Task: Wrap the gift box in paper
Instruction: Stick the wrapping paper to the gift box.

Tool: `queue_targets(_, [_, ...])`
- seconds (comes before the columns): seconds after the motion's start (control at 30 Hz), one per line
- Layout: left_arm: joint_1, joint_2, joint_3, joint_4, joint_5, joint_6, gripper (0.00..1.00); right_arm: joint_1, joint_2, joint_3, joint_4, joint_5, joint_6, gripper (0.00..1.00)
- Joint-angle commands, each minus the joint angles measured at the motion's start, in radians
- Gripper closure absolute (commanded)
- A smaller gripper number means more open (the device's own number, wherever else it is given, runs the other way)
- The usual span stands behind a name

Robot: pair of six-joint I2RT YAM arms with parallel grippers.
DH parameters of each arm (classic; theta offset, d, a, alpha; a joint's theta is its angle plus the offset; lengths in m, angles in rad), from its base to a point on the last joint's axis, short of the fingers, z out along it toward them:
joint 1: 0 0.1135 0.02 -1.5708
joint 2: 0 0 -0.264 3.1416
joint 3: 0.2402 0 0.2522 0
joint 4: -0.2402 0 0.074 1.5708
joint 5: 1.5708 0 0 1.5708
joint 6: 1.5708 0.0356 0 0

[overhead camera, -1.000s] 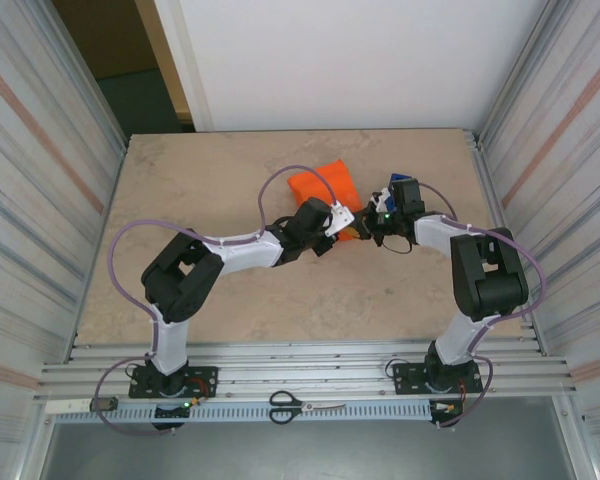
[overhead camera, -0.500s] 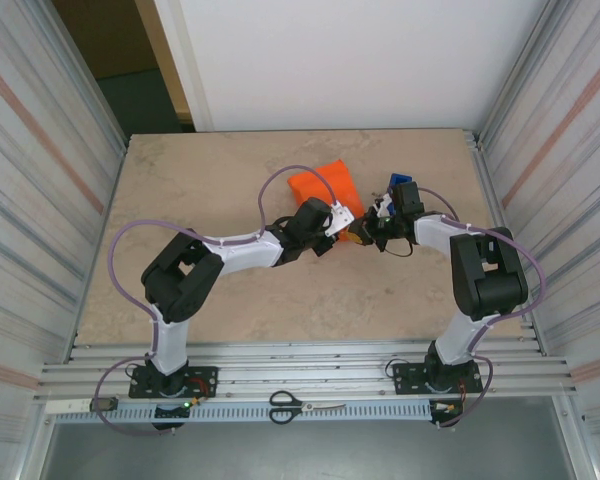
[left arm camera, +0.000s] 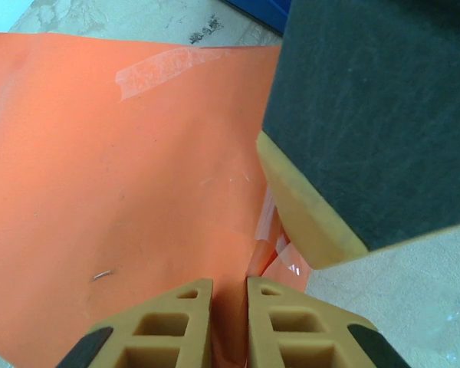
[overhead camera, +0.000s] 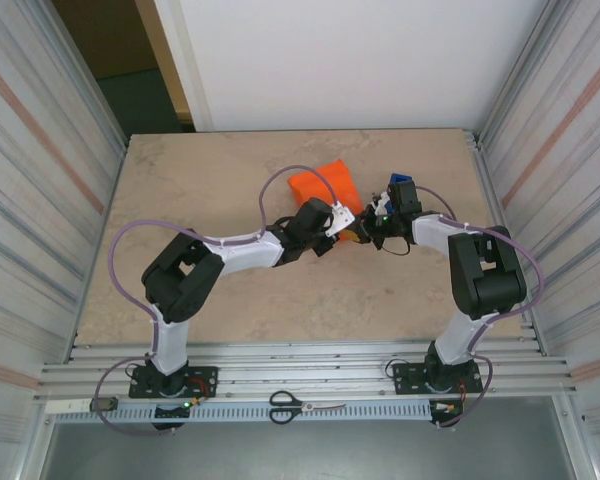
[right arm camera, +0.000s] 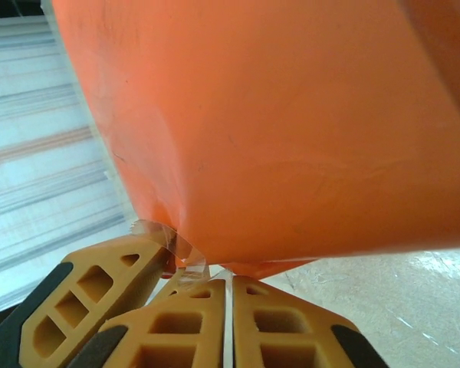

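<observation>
The paper [overhead camera: 325,185] is a bright orange sheet folded into a bundle at the middle of the table, and the gift box is hidden inside it. My left gripper [left arm camera: 230,287] is shut on a flap of the paper [left arm camera: 123,176] at the bundle's near right corner. My right gripper [right arm camera: 228,285] meets it from the right, just under the paper [right arm camera: 291,130], its fingers slightly apart with nothing between them. In the top view the left gripper [overhead camera: 346,224] and the right gripper [overhead camera: 366,230] almost touch. A piece of tape [left arm camera: 169,65] lies stuck on the paper.
A blue tape dispenser [overhead camera: 400,186] stands just behind my right wrist. Scissors [overhead camera: 305,405] lie on the rail in front of the arm bases. Metal walls close in both sides of the table [overhead camera: 210,300].
My right gripper has opened a little. The left arm and the paper have stayed still.
</observation>
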Motion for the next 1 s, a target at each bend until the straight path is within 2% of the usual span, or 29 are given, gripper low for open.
queue_targets(0.0, [-0.026,0.182,-0.082,-0.305,0.093,-0.018,0.86,0.011,0.027,0.045,0.02,0.009,0.027,0.84])
queue_targets(0.33, [-0.026,0.181,-0.079,-0.306,0.091,-0.012,0.86,0.016,-0.003,0.049,-0.009,0.03,0.021,0.67])
queue_targets(0.43, [-0.026,0.181,-0.078,-0.306,0.091,-0.011,0.86,0.018,-0.015,0.049,-0.012,0.037,0.024,0.58])
queue_targets(0.83, [-0.026,0.184,-0.077,-0.306,0.092,-0.015,0.86,0.018,-0.043,0.048,-0.023,0.044,0.033,0.44])
queue_targets(0.97, [-0.026,0.187,-0.08,-0.307,0.094,-0.016,0.86,0.016,-0.062,0.049,-0.032,0.052,0.03,0.35])
